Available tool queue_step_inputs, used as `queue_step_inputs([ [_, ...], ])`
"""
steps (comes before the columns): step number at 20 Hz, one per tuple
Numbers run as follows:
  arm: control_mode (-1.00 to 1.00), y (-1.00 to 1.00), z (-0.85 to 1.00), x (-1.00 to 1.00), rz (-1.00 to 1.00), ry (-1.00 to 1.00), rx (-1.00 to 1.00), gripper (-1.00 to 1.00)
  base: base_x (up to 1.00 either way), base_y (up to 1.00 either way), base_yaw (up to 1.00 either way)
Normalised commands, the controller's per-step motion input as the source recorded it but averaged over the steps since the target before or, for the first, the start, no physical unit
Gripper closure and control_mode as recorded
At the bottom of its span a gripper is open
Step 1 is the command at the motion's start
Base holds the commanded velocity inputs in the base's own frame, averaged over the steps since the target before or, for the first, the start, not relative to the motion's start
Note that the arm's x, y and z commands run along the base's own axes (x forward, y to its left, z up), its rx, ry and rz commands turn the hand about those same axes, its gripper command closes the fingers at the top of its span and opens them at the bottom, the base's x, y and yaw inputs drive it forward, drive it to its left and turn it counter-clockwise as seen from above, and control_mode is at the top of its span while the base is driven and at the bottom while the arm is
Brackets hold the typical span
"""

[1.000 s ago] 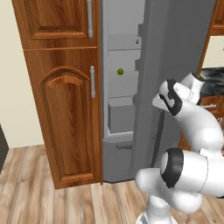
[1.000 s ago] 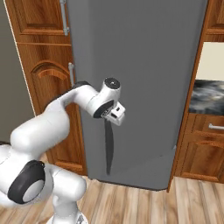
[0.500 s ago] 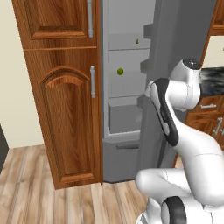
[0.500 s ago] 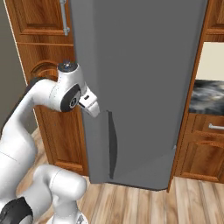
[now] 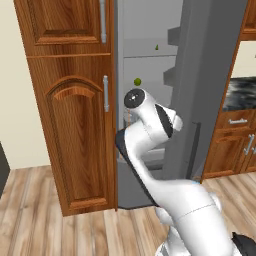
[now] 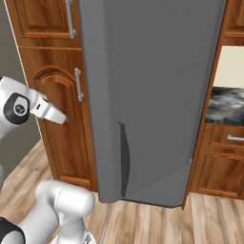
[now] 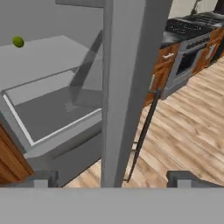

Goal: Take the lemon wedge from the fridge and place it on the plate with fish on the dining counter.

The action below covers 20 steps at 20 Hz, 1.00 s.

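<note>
Fridge [image 5: 210,75] door ajar, giving access | lemon wedge [image 5: 156,47] on upper shelf, unreached | gripper [image 7: 113,180] fingers spread wide, empty, facing door edge, ready to enter

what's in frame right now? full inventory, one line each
fridge: 1, grey, centre, door swung partly open
lemon wedge: 1, yellowish-green, upper fridge shelf
green ball: 1, green, fridge shelf below the wedge
fridge drawer: 1, grey, low inside the fridge
door handle: 1, dark, slim, curved, on the fridge door
wooden cupboards: brown, left of the fridge, doors shut
wood floor: light brown planks
stove: 1, dark, right of the fridge
pincer: 1, dark tips, open, empty, facing the door edge
</note>
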Motion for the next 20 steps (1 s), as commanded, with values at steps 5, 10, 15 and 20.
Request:
queue_step_inputs([
  [5, -1.00, 0.65, 0.21, 0.29, -0.54, 0.06, -0.33, -1.00, 0.00, 0.00, 0.00],
  [10, -1.00, -0.05, 0.00, 0.67, -0.36, 0.05, -0.21, -1.00, 0.00, 0.00, 0.00],
  [15, -1.00, -0.34, 0.00, 0.75, -0.19, 0.04, -0.10, -1.00, 0.00, 0.00, 0.00],
  [20, -1.00, -0.74, -0.01, 0.34, -0.13, 0.01, -0.10, -1.00, 0.00, 0.00, 0.00],
])
